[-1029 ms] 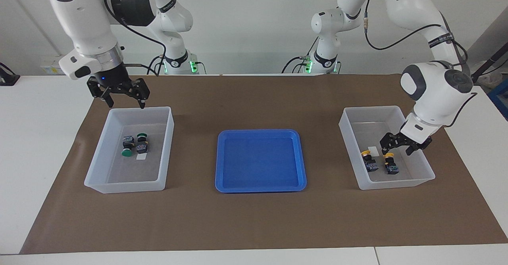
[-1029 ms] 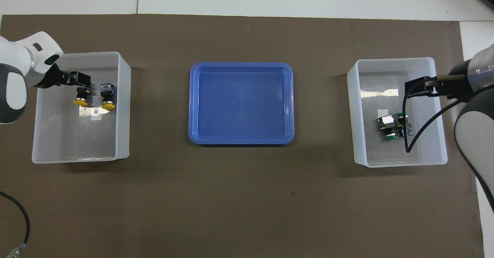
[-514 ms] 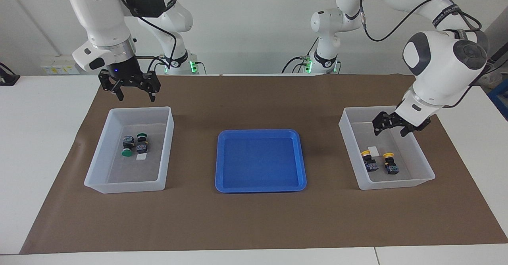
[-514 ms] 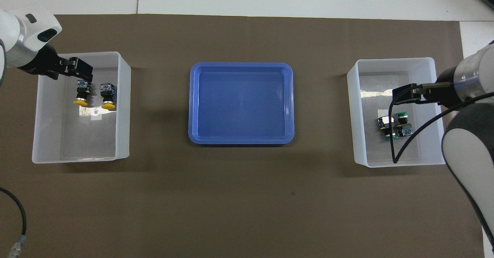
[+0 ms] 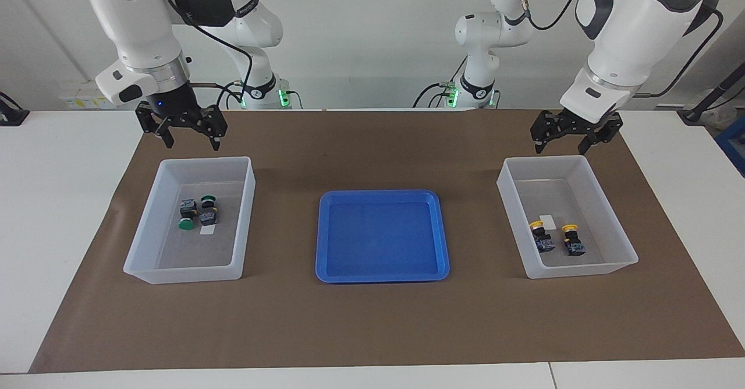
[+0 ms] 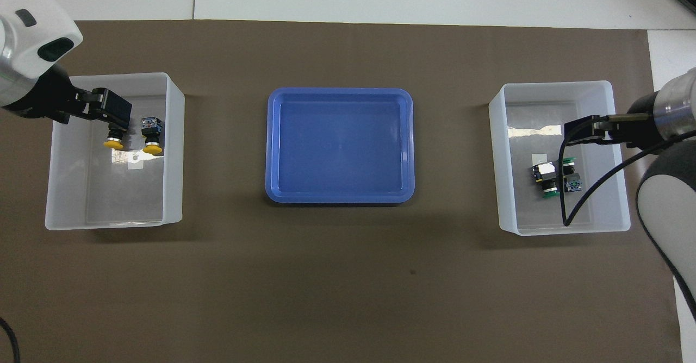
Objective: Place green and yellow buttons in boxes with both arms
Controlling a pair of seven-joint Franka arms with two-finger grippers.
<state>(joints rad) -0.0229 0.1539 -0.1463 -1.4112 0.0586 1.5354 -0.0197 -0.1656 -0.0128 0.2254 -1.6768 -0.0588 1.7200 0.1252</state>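
From the facing view we see what the overhead view cannot tell us: both grippers hang well up in the air, clear of the boxes. From above, the left gripper (image 6: pixel 109 114) seems to sit right on one yellow button (image 6: pixel 113 137), hiding its base, but the facing view shows the left gripper (image 5: pixel 561 142) raised over the rim of its box (image 5: pixel 617 234) nearest the robots, touching nothing. Its fingers (image 5: pixel 538 138) are spread wide and hold nothing. We take the blue tray (image 5: pixel 382 235) as our landmark, in the middle of the brown mat (image 5: pixel 372 331). Toward the left arm's end from the tray stands the box with both yellow buttons (image 5: pixel 557 239) lying side by side on its floor, just apart, by a small white label (image 5: pixel 547 221). Toward the right arm's end from the tray stands the other box (image 5: pixel 145 237), and in it the two green buttons (image 5: pixel 198 211) lie close together, beside their own label; the overhead view shows them bunched, partly crossed by the right arm's black cable (image 6: pixel 590 186). The right gripper (image 5: pixel 187 138) hangs over that box's rim nearest the robots, fingers (image 5: pixel 216 138) splayed apart, gripping nothing. From above only the right gripper (image 6: pixel 584 132) tip pokes in over the box. The tray itself holds nothing.
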